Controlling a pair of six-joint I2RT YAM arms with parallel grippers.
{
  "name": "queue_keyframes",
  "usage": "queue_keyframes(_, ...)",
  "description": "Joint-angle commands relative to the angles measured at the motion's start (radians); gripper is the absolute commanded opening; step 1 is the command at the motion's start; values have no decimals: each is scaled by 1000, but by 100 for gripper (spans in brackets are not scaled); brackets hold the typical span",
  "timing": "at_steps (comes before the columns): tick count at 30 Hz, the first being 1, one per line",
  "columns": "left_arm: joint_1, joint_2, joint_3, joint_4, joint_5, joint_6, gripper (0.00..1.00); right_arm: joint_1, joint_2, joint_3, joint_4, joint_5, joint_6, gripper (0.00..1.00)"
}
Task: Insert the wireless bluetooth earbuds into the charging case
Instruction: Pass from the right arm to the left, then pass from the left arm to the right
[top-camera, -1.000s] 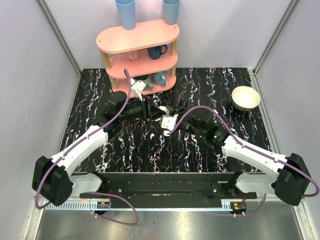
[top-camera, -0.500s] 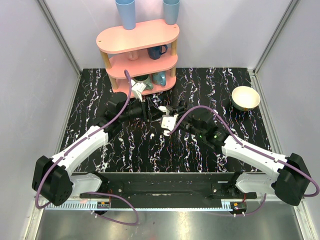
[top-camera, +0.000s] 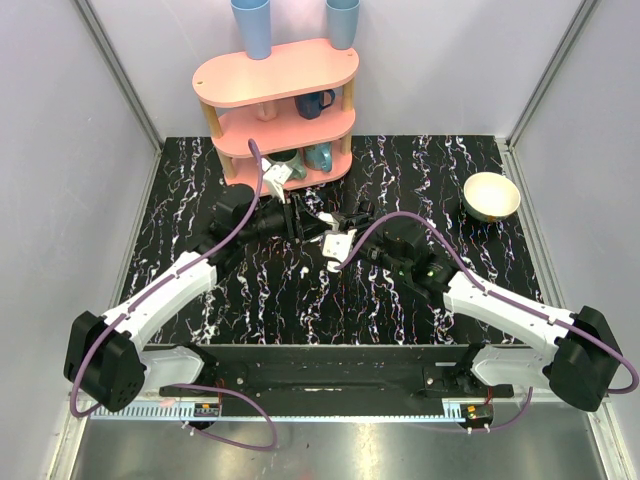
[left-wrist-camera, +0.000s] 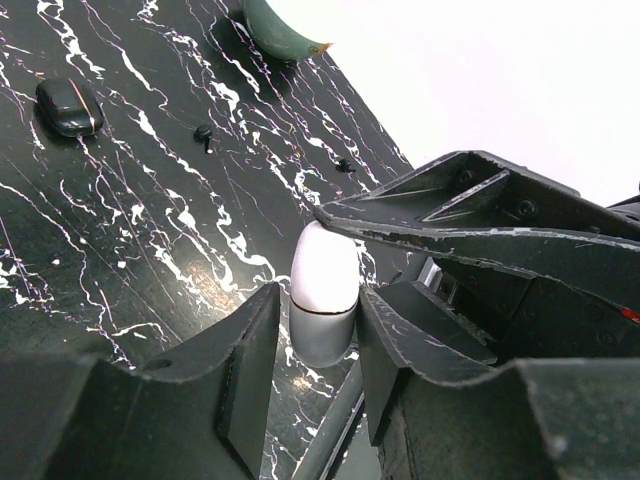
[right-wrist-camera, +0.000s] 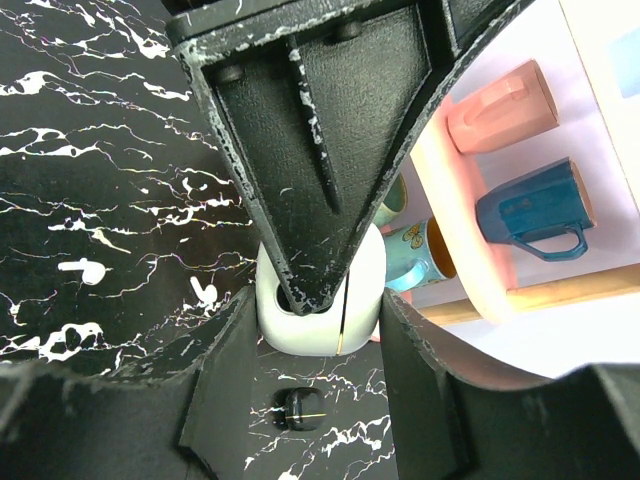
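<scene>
Now holding the charging case (left-wrist-camera: 323, 270) from two sides, well above the bench (left-wrist-camera: 120, 230): pinched across its smooth white shell by the left tool (left-wrist-camera: 318, 330), pinched again by the right tool (right-wrist-camera: 320, 330), each closed snug onto it with no gap visible. Cannot tell whether open or closed at the lid, hidden under the opposite tool. Leaving the wireless bluetooth earbuds (right-wrist-camera: 205, 292) lying out on the bench, near the charging case and to its left in the right wrist view, apart from each other and touching nothing else. Likely to handle as very light, hard, glossy and rounded, so prone to squirt out of a pinch or skid away at a nudge. Best taken across the stem or the flatter flanks, low against the bench, with a gentle close. Ignore the black case (left-wrist-camera: 68, 107), well apart from the charging case.
</scene>
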Motion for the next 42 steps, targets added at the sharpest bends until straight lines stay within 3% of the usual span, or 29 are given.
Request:
queue_keyframes(1, -1, -14, 20, 67, -8, 0, 40, 11, -12, 5, 55, -14, 15, 0)
queue_keyframes(10, -2, -3, 16, 62, 6, 2, 25, 11, -12, 4, 60, -11, 18, 1)
queue_keyframes(11, -2, -5, 16, 62, 6, 2, 22, 11, -13, 4, 60, -8, 19, 1)
queue_keyframes(13, -2, -11, 13, 61, 5, 14, 5, 11, -15, 4, 67, -6, 32, 3)
queue_keyframes(14, -2, -13, 13, 61, 0, 19, 0, 11, -16, 7, 73, -5, 41, 14)
queue_keyframes(17, -2, -37, -3, 73, -32, 40, 0, 12, -25, 22, 93, 6, 96, 51)
queue_keyframes(20, -2, -126, -85, 195, -96, 77, 0, 9, -47, 60, 67, 12, 150, 72)
queue_keyframes(21, -2, -158, -158, 308, -118, 86, 0, 9, -56, 71, 35, 7, 179, 81)
queue_keyframes(24, -1, -270, -227, 367, -248, 155, 0, 11, -93, 117, -35, 1, 269, 92)
queue_keyframes(27, 2, -301, -198, 315, -235, 286, 0, 11, -125, 156, -34, 61, 457, 100)
queue_keyframes(29, 1, -354, -265, 449, -192, 328, 0, 11, -128, 217, -49, 119, 580, 100)
queue_keyframes(30, 1, -379, -361, 632, -211, 354, 0, 11, -122, 250, -110, 168, 680, 100)
queue_keyframes(32, 1, -445, -452, 798, -262, 388, 0, 9, -85, 370, -198, 219, 749, 100)
queue_keyframes(37, 1, -529, -441, 700, -215, 562, 0, 0, 24, 594, -506, 196, 967, 100)
queue_keyframes(42, 1, -562, -463, 801, -181, 592, 0, -9, 103, 700, -606, -51, 1062, 100)
